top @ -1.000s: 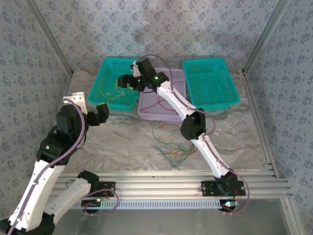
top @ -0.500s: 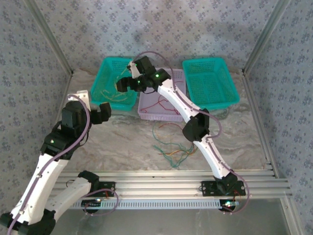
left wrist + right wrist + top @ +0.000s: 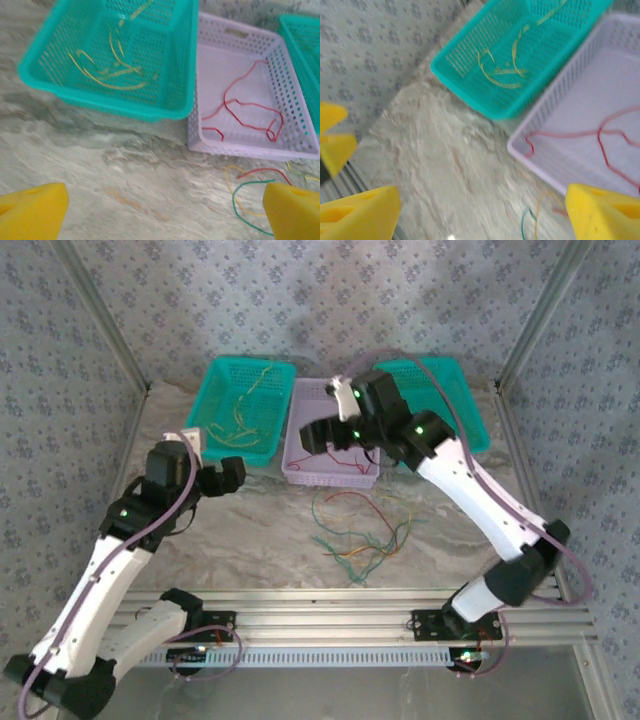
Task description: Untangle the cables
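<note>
A tangle of red, green and yellow-orange cables [image 3: 358,535] lies on the marble table in front of the baskets, and its edge shows in both wrist views [image 3: 252,197] [image 3: 532,222]. Yellow cables [image 3: 240,412] [image 3: 112,75] [image 3: 505,70] rest in the left teal basket [image 3: 212,390]. A red cable [image 3: 345,455] [image 3: 250,107] [image 3: 600,135] lies in the lilac basket [image 3: 300,472]. My left gripper [image 3: 218,480] [image 3: 162,215] hovers open over bare table, just in front of the teal basket. My right gripper [image 3: 318,437] [image 3: 482,215] hangs open above the lilac basket's left edge, holding nothing.
A second teal basket [image 3: 455,380] stands at the back right, partly behind my right arm. The aluminium rail [image 3: 330,605] runs along the near edge. Patterned walls close in the back and both sides. My left gripper's yellow pads [image 3: 332,135] show at the right wrist view's left edge.
My right arm swung right, out of the left teal basket to above the lilac basket. My left gripper crept right and forward. Both stayed open.
</note>
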Action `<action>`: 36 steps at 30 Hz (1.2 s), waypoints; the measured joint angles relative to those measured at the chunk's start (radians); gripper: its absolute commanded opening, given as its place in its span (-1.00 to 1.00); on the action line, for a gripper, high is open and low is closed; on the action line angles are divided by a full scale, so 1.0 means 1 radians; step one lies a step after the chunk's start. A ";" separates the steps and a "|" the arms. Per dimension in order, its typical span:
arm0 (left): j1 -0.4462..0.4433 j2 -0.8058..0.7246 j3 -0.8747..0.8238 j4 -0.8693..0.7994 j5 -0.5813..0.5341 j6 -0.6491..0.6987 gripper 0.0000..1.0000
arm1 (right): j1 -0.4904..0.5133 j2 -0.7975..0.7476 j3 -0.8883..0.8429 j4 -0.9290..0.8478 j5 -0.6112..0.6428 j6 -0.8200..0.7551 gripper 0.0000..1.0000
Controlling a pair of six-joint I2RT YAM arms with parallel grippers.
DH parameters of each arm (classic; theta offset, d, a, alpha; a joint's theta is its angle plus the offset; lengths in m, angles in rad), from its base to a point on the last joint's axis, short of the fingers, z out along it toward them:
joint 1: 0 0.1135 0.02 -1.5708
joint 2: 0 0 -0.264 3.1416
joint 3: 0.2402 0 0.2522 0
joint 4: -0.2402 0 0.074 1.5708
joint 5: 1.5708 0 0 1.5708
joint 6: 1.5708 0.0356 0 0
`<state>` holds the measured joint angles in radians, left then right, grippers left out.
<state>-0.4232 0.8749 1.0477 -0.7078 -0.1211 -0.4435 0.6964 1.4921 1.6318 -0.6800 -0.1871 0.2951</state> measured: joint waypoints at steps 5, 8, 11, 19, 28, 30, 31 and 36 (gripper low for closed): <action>-0.088 0.098 -0.101 0.062 0.073 -0.088 0.99 | -0.031 -0.117 -0.328 0.010 0.023 0.024 0.69; -0.163 0.185 -0.122 0.090 0.092 -0.125 0.99 | -0.074 -0.172 -0.501 0.010 0.041 0.064 0.65; -0.216 0.258 -0.122 0.137 0.103 -0.148 0.99 | -0.131 -0.232 -0.627 -0.007 0.075 0.115 0.66; -0.299 0.424 -0.088 0.177 0.105 -0.165 0.96 | -0.286 -0.247 -0.741 0.008 0.119 0.208 0.64; -0.352 0.511 -0.059 0.193 0.098 -0.164 0.95 | -0.307 -0.098 -0.741 0.049 0.186 0.210 0.55; -0.354 0.520 -0.059 0.196 0.098 -0.164 0.95 | -0.318 -0.080 -0.740 0.060 0.195 0.207 0.49; -0.357 0.526 -0.059 0.199 0.098 -0.164 0.95 | -0.324 -0.066 -0.735 0.061 0.201 0.204 0.45; -0.373 0.543 -0.059 0.213 0.099 -0.165 0.95 | -0.328 -0.007 -0.713 0.101 0.225 0.184 0.20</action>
<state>-0.7967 1.4178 0.9886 -0.4950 -0.0223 -0.6083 0.3679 1.4853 0.9192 -0.5785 0.0380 0.4789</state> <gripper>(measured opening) 0.975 0.641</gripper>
